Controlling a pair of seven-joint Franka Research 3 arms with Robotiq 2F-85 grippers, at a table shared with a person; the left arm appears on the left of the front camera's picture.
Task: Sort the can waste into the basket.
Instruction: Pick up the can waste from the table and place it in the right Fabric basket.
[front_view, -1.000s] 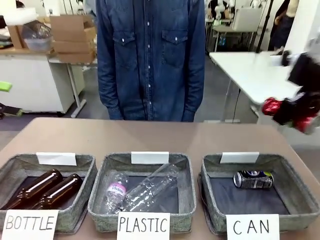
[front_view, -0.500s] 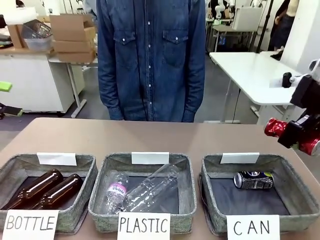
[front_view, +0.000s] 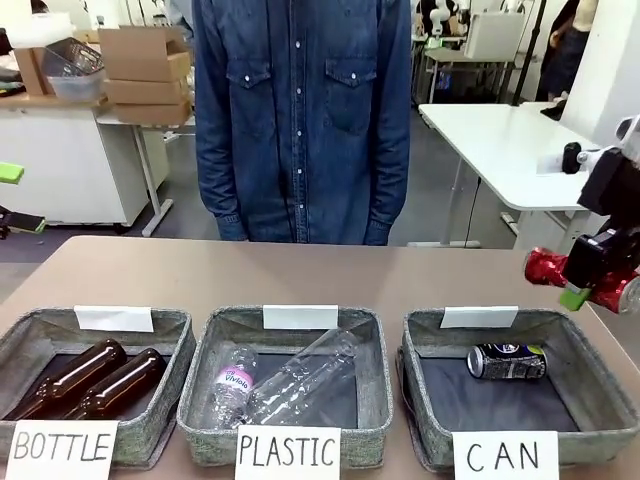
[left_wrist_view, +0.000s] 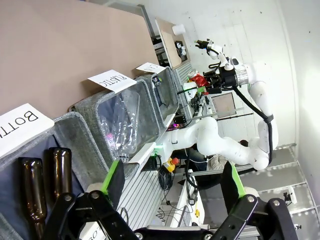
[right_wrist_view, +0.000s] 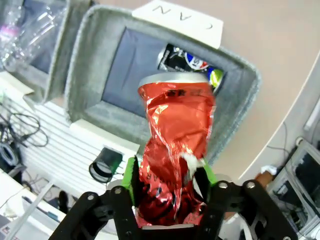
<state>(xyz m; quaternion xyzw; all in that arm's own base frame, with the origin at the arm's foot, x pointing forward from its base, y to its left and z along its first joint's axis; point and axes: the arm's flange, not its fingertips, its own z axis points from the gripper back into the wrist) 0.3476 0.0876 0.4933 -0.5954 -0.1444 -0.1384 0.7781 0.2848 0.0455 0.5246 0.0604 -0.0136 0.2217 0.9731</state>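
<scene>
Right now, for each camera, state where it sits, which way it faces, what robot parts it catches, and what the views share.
Front: between the arms, facing the person across three baskets; the right tool holds the red can.
Left wrist: over the BOTTLE basket, along the open left tool; the right arm shows beyond.
Right wrist: above the CAN basket, looking down past the red can onto the black-blue can.
Shared: CAN basket, red can.
</scene>
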